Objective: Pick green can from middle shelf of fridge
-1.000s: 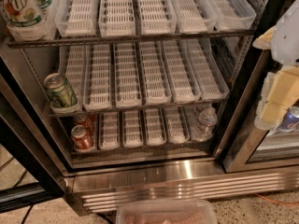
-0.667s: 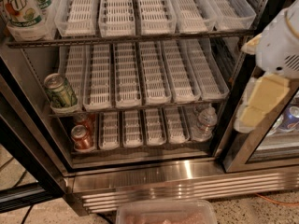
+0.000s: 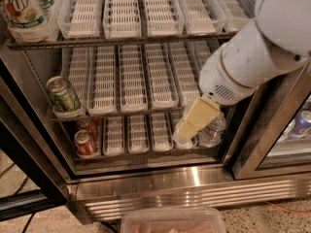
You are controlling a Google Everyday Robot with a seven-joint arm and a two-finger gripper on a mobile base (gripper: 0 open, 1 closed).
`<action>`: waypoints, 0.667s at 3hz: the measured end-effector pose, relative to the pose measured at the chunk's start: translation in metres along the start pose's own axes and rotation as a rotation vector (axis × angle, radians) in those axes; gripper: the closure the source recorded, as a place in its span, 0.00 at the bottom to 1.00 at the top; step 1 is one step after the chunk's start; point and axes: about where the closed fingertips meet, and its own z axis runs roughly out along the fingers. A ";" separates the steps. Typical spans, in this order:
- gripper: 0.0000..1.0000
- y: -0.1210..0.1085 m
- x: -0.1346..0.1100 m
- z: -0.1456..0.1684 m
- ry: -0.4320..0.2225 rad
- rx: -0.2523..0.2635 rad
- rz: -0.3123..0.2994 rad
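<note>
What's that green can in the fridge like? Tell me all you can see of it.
The green can is a small metal drink can with green-and-white mottled print and a silver top rim. It stands on its base at the front left end of the middle shelf, in the leftmost white tray. Nothing grips it; the pincer hangs far to its right.

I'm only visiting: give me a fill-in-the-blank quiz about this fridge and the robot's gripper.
1. The green can stands at the ____ end of the middle shelf.
2. The red cans sit on the shelf ____ the green can.
3. The 7UP bottle stands on the shelf ____ the green can.
4. The gripper hangs to the ____ of the green can, not touching it.
Missing words: left; below; above; right.
</note>
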 end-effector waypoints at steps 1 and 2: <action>0.00 -0.006 -0.007 -0.001 -0.024 0.027 -0.001; 0.00 0.000 -0.012 0.002 -0.041 0.024 -0.002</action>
